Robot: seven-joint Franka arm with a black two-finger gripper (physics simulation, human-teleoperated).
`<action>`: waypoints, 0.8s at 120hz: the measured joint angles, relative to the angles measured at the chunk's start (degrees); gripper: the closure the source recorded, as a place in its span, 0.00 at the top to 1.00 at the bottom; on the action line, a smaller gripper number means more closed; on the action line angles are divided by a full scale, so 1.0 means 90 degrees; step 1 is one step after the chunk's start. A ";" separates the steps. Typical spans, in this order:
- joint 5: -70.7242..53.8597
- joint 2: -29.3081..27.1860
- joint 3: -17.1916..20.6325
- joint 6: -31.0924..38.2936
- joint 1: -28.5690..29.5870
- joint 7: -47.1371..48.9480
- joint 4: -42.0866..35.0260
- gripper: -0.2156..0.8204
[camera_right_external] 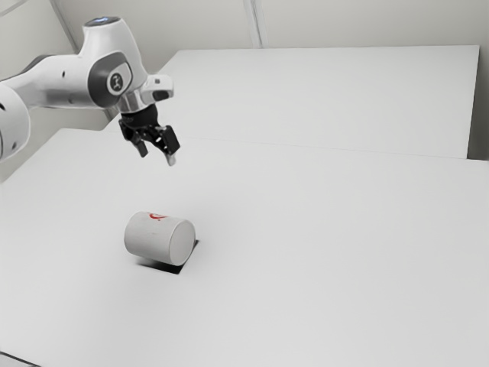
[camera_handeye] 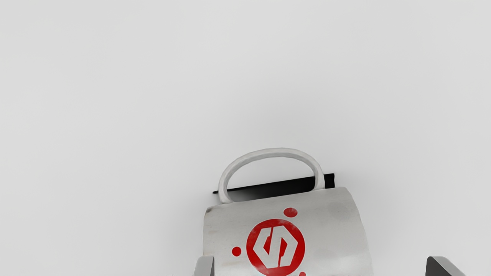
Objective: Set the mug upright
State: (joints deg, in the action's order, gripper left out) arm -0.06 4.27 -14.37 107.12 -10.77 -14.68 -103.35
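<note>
White mug (camera_right_external: 159, 239) on its side on a pale counter (camera_right_external: 344, 267), its long axis running from the exterior view's left to its right, handle (camera_handeye: 274, 153) out to one side. Above it, well apart, hangs the open, empty pincer (camera_right_external: 157, 157). The line between its fingertips runs roughly along that axis, so gripping across the body would probably call for about a quarter turn of the wrist while lowering.

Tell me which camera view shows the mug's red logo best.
The wrist view: the logo faces the camera there, nearly whole, its shape clear. The exterior view shows a slanted bit of red atop the toppled mug.
</note>
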 joint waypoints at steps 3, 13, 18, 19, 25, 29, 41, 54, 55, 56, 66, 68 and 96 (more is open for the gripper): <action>0.0007 -0.0062 -0.0010 0.0016 -0.0004 -0.0007 -0.0075 0.79; 0.0074 -0.0633 -0.0135 0.0103 -0.0134 -0.0042 -0.0691 0.79; 0.0129 -0.0964 -0.0169 0.0205 -0.0144 -0.0064 -0.1114 0.79; 0.0157 -0.1014 -0.0174 0.0220 -0.0126 -0.0071 -0.1188 0.79; 0.0345 -0.1220 -0.0195 0.0298 0.0151 -0.0136 -0.1554 0.79; 0.0472 -0.1280 -0.0211 0.0336 0.0384 -0.0200 -0.1705 0.79; 0.0716 -0.1266 -0.0237 0.0415 0.0707 -0.0427 -0.1917 0.79; 0.1006 -0.1024 -0.0310 0.0470 0.0842 -0.0755 -0.1977 0.79; 0.1040 -0.0998 -0.0314 0.0472 0.0868 -0.0784 -0.1980 0.79; 0.1076 -0.0970 -0.0317 0.0475 0.0895 -0.0815 -0.1982 0.79; 0.1558 -0.0654 -0.0340 0.0477 0.1212 -0.1167 -0.1962 0.79; 0.1656 -0.0597 -0.0342 0.0470 0.1276 -0.1240 -0.1953 0.79; 0.3169 0.0210 -0.0347 0.0019 0.1885 -0.2316 -0.1575 0.79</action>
State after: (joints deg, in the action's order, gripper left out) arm 28.46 6.16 -17.49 107.29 6.20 -35.52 -117.53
